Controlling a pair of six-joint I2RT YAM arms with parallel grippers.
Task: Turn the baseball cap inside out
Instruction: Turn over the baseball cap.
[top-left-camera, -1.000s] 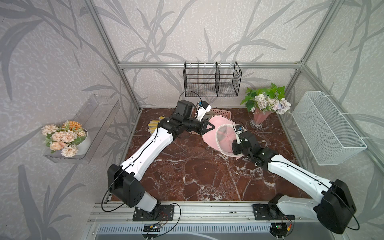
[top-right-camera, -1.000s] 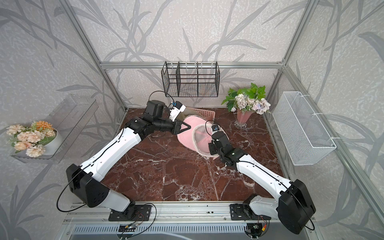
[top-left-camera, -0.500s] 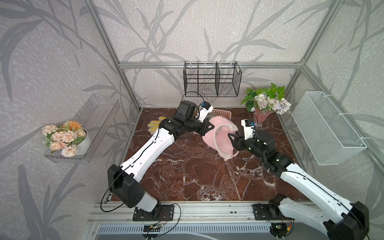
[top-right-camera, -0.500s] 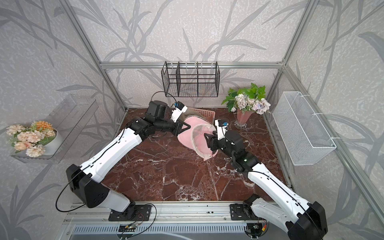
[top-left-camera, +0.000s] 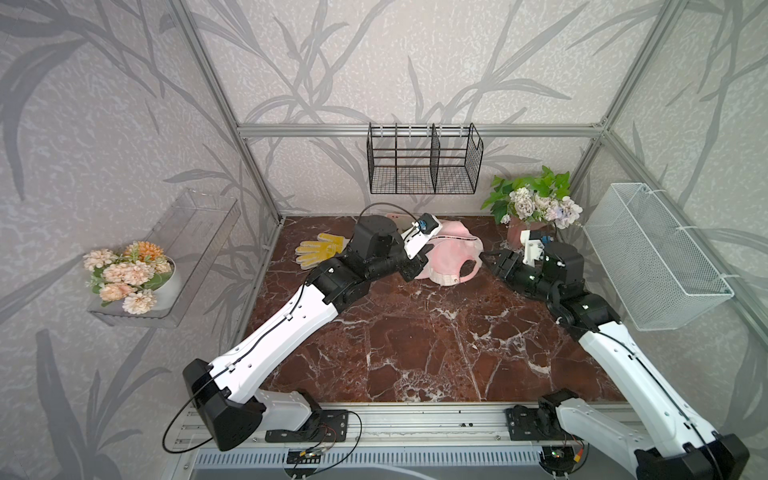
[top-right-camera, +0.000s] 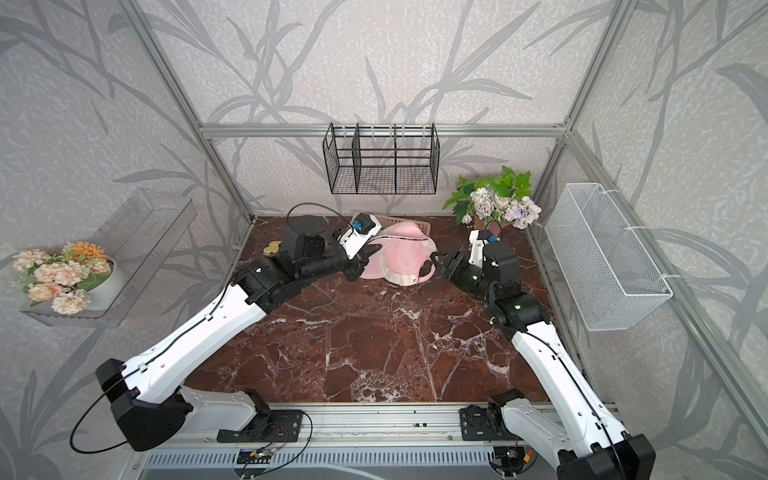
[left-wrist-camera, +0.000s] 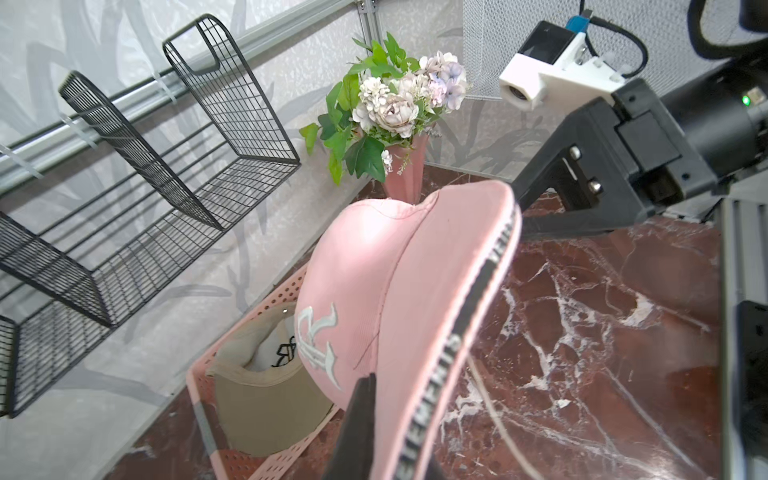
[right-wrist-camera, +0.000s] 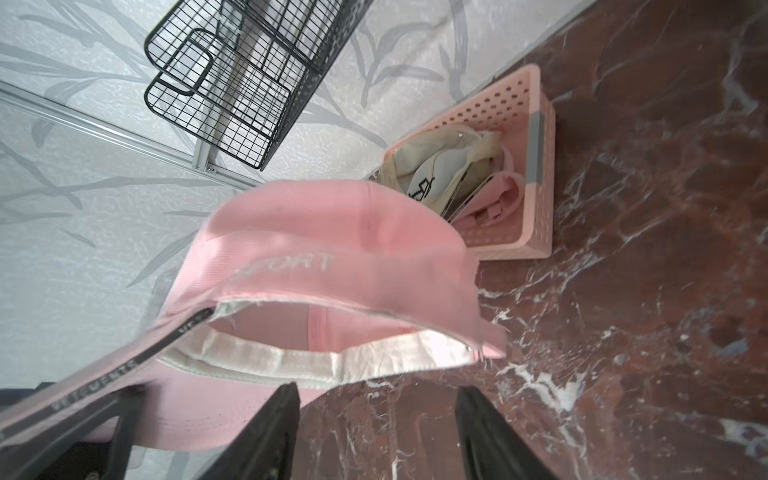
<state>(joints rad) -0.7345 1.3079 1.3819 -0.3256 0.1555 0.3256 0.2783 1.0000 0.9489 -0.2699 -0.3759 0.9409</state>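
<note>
In both top views the right gripper (top-left-camera: 489, 261) stood right of centre, its fingers spread, just beside the pink cap (top-left-camera: 451, 254) but apart from it. The cap sat just above mid-frame, well above the marble table (top-left-camera: 415, 332). It was still right side out, with its brim pinched tight by the left gripper (top-right-camera: 370, 257). Behind it a pink basket (right-wrist-camera: 536, 166) held a beige cap (right-wrist-camera: 419, 153) and a pink bundle (right-wrist-camera: 507, 195). Higher in the frame a black wire rack (top-left-camera: 422, 166) hung on the wall. A second before, the right gripper had been at the cap's rim. It had since let go and drawn back rightward.
</note>
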